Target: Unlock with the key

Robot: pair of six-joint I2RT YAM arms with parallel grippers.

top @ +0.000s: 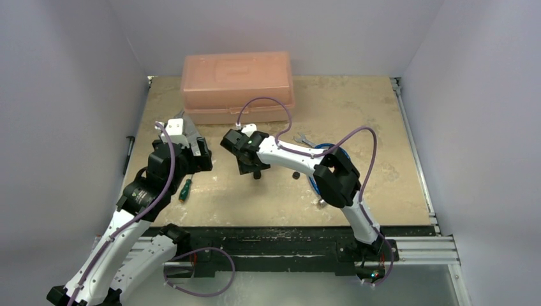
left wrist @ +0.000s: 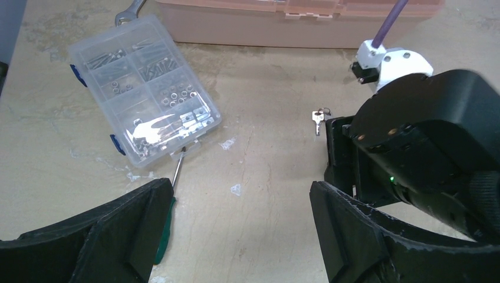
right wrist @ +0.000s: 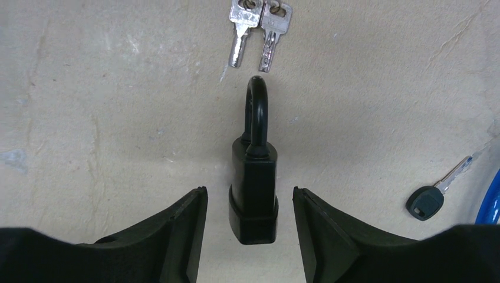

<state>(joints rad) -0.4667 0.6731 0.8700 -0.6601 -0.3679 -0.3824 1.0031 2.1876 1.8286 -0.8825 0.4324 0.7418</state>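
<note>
Nearest, on the left, a green-handled screwdriver (left wrist: 165, 229) lies beside the left gripper (left wrist: 236, 227), whose jaws stand wide with nothing between them. Toward the middle, the right gripper (right wrist: 249, 194) hangs over the black padlock (right wrist: 255, 171), jaws parted, with a gap showing on both sides. The key (right wrist: 426, 202) lies flat on the table (right wrist: 88, 118) right of the padlock, apart from it. Two silver keys (right wrist: 260, 26) lie just off the shackle's tip. Farther back sit a clear parts box (left wrist: 144, 88) and a peach toolbox (top: 237, 86).

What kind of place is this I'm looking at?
Probably a robot lab bench: a tabletop boxed in by plain white walls, with a clear organizer of screws, a green-handled screwdriver and a black padlock.
</note>
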